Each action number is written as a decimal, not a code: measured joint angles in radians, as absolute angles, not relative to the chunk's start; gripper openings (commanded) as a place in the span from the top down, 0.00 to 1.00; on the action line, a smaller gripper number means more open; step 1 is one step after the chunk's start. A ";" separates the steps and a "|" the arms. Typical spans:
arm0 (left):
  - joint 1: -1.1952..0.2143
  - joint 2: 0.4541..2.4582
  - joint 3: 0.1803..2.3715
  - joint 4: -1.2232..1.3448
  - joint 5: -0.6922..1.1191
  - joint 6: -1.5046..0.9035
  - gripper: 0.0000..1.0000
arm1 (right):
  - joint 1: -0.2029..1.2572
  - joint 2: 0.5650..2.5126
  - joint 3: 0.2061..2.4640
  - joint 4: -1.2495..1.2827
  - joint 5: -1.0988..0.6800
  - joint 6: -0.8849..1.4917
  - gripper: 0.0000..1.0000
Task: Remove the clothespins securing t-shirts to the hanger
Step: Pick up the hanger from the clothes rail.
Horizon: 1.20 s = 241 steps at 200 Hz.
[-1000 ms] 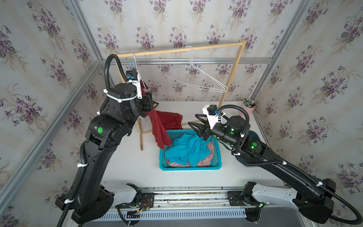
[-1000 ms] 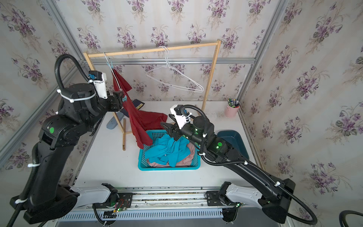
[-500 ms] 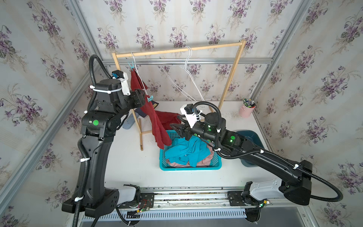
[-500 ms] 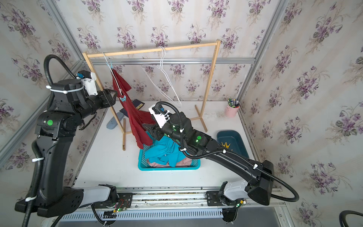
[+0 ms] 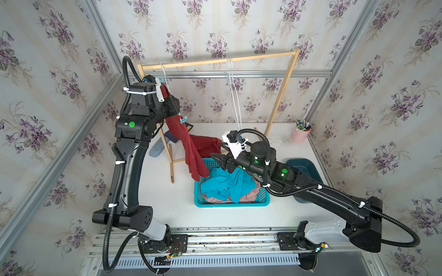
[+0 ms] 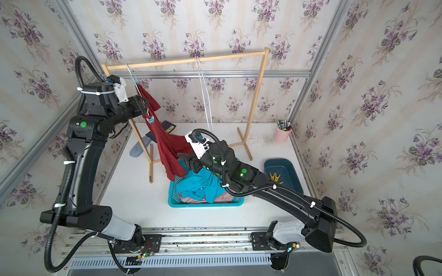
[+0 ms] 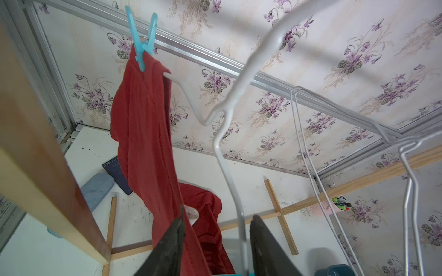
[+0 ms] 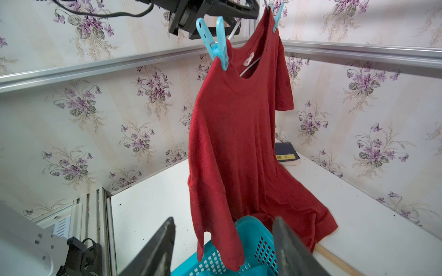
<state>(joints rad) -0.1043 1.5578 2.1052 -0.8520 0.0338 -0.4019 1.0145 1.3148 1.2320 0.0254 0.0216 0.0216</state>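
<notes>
**Both top views:** the dark red t-shirt point(image 5: 189, 148) hangs at the left end of the wooden rack point(image 5: 220, 61). Its lower corner overlaps the rim of the turquoise basket point(image 5: 232, 204) at centre frame, where the turquoise t-shirt point(image 5: 227, 185) and pale pink t-shirt point(image 5: 250, 197) lie heaped. The left gripper point(image 5: 175, 105) sits at the shirt's collar, upper left, just above a light blue clothespin point(image 5: 183, 120). The right gripper point(image 5: 215, 159) points at the shirt from the basket's far left corner. Only in a top view do yellow clothespins point(image 6: 275, 177) show, lying in the dark bin point(image 6: 284, 165) at right.

**Left wrist view:** the jaws stand apart, with the white wire hanger point(image 7: 239, 203) running between them unpinched. A light blue clothespin point(image 7: 142, 43) bites the shirt's shoulder at upper left.

**Right wrist view:** the jaws gape wide and hold nothing. Both pins appear here, the nearer at top centre and a farther clothespin point(image 8: 277, 14) at the top edge.

A second earlier the empty hangers point(image 5: 233, 95) hung broadside; now they show edge-on. The right gripper has come leftward along the basket's far rim, and the left arm's elbow sat lower in frame.
</notes>
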 measured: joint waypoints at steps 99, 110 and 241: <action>-0.104 1.540 2.137 -0.854 0.057 -0.382 1.00 | 1.014 1.284 1.179 0.070 0.067 -0.028 0.36; -0.104 1.534 2.144 -0.854 0.062 -0.375 1.00 | 1.014 1.283 1.178 0.074 0.070 -0.031 0.36; -0.104 1.439 2.146 -0.855 0.183 -0.287 1.00 | 1.006 1.246 1.153 0.093 0.097 -0.056 0.35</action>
